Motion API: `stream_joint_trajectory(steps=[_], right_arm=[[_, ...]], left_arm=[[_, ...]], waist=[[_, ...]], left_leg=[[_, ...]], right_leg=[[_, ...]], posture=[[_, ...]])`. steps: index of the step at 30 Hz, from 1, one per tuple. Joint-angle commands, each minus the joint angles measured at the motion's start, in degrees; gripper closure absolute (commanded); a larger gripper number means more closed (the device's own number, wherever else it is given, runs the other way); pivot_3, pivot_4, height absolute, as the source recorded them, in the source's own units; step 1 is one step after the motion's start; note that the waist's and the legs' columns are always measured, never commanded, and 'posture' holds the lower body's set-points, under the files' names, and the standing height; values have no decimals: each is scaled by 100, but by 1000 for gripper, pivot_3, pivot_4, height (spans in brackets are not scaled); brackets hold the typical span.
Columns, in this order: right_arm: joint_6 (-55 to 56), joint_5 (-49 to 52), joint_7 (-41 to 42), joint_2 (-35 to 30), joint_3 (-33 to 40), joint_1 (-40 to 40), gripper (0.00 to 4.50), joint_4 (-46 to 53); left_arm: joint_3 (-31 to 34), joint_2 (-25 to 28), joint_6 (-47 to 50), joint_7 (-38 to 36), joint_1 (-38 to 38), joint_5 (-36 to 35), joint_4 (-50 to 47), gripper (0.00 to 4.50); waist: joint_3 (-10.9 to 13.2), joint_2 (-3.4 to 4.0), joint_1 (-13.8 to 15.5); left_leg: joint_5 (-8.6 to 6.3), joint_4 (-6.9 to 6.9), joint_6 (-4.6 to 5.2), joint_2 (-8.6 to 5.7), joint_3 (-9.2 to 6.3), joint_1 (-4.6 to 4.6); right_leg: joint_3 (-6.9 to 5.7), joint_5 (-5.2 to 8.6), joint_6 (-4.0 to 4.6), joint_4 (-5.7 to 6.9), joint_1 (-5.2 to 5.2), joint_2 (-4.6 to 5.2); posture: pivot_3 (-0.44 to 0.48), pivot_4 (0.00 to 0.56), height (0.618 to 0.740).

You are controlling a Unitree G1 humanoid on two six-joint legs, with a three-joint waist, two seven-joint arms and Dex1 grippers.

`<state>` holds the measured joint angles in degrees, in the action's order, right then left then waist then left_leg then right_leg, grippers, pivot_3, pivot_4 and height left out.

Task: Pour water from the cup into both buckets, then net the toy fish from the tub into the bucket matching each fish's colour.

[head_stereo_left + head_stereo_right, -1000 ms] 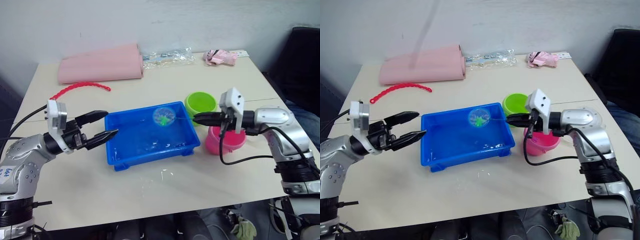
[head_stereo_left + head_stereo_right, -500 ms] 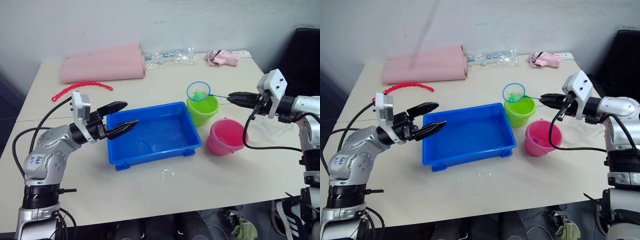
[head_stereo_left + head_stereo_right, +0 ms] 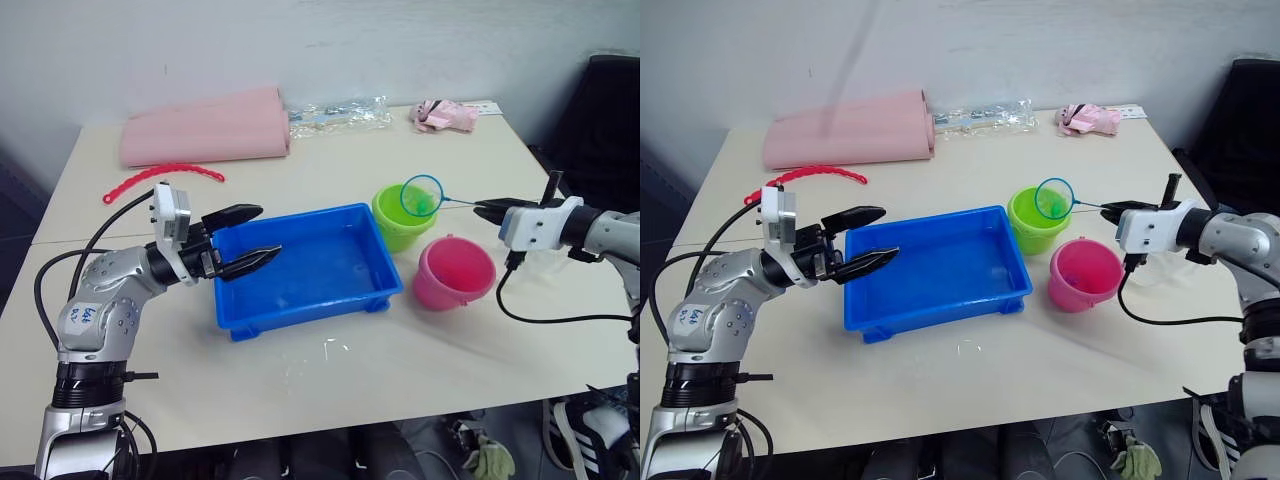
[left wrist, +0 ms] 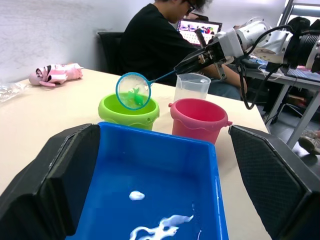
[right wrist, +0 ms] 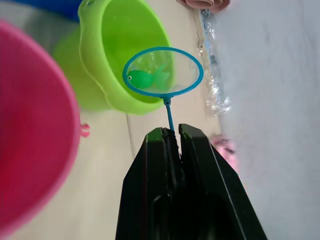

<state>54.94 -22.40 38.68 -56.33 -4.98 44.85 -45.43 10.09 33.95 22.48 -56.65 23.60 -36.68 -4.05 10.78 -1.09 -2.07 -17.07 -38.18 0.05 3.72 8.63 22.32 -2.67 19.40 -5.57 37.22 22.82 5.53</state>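
The desk (image 3: pixel 330 380) carries the blue tub (image 3: pixel 305 268) at its middle, taken here as the landmark; the tub's water appears emptied of fish. Just beside the tub's right end stands the lime green bucket (image 3: pixel 396 222), with the hot pink bucket (image 3: pixel 453 273) nearer the front edge and the clear cup (image 4: pixel 192 86) to the right of the pink one. At the tub's left end the left tool (image 3: pixel 247 238) is held spread open and empty, one finger over the rim. Well right of the tub, the right tool (image 5: pixel 170 136) is clenched on the thin handle of the net (image 3: pixel 422 196), whose hoop is held tilted over the green bucket's rim with a green fish (image 5: pixel 145 78) caught in the mesh. A likely failure is judged to be the fish clinging to the wet mesh or dropping outside the rim onto the desk, should the hoop be turned while off-centre. Compared with half a second ago, the hoop has been shifted from the bucket's far-left edge to its right side and the right arm has stayed at about the same height
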Motion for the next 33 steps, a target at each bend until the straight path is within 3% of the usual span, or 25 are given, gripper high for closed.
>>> stream_joint_trajectory(steps=[1,11,24,25,27,30,31,33], right_arm=[[574,-1232,-1588,-322,-100,256,4500,51],[660,-3139,-4097,-612,-839,551,4500,183],[655,-2299,-3829,-625,-904,432,4500,139],[674,-2102,-3690,-584,-892,417,4500,59],[652,-781,-2817,-326,-768,302,4500,-163],[124,2002,-677,-28,-793,-101,4500,360],[-1019,3383,367,116,-598,-348,4500,1090],[-2702,5057,1668,200,-356,-670,4500,2112]], left_arm=[[70,74,-60,-68,-100,15,-78,30],[28,-157,-204,102,-172,121,1,30],[122,33,-235,-160,-191,139,82,30],[136,50,-232,-175,-194,128,81,30],[213,88,-245,-219,-205,50,60,30],[340,243,-365,-445,-320,13,15,30],[470,353,-501,-647,-456,-7,29,30],[719,549,-643,-897,-684,-70,25,30]], waist=[[0,0,-12],[0,1,-57],[0,1,-115],[0,0,-117],[0,1,-117],[1,-2,-123],[1,-2,-123],[1,-1,-131]], left_leg=[[1,0,-2,0,1,0],[5,-2,-8,0,2,-3],[7,-1,-7,1,1,-4],[7,-1,-7,1,1,-3],[7,0,-7,1,1,-4],[7,-1,-6,4,-1,-8],[6,1,-4,6,-4,-14],[6,3,-2,8,-9,-14]], right_leg=[[2,1,1,3,1,-1],[5,2,3,17,3,-1],[5,3,4,19,2,-3],[5,3,3,19,2,-3],[5,3,3,18,2,-4],[3,2,3,14,-7,-7],[3,2,3,12,-15,-9],[3,2,3,15,-15,-8]], posture=[[0,150,740],[0,150,740],[0,150,740],[0,150,740],[0,150,740],[0,150,740],[0,150,740],[0,150,740]])
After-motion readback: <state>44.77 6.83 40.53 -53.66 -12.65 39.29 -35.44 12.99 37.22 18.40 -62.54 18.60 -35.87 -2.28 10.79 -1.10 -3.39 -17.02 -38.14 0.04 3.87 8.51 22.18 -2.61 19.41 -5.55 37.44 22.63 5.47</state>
